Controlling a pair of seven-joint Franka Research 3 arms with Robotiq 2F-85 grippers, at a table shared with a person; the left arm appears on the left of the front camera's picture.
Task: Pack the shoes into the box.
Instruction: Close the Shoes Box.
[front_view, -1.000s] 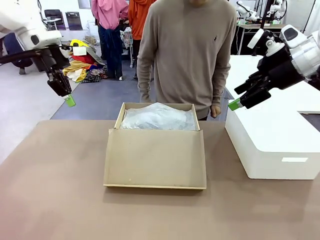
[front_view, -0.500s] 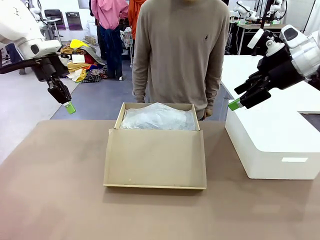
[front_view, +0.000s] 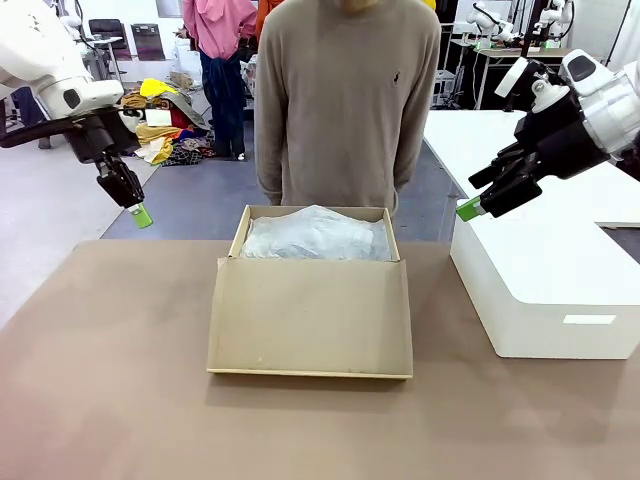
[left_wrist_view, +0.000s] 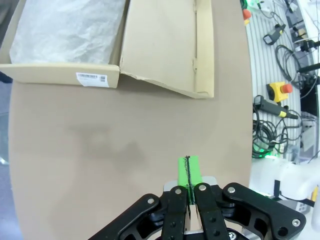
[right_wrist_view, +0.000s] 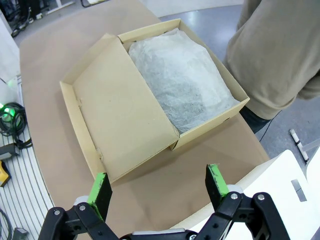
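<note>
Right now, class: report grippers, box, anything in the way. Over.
Left gripper shut, empty, raised. Right gripper open, empty. Box open, tissue paper inside. Person standing behind box.

One box, two hands

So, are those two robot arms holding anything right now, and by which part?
Nothing is held. On the left gripper the jaws are shut on nothing; on the right gripper they stand open, empty.

Robotics lab, loose cables, emergency-stop button (red on yellow), clothes heap on floor
</note>
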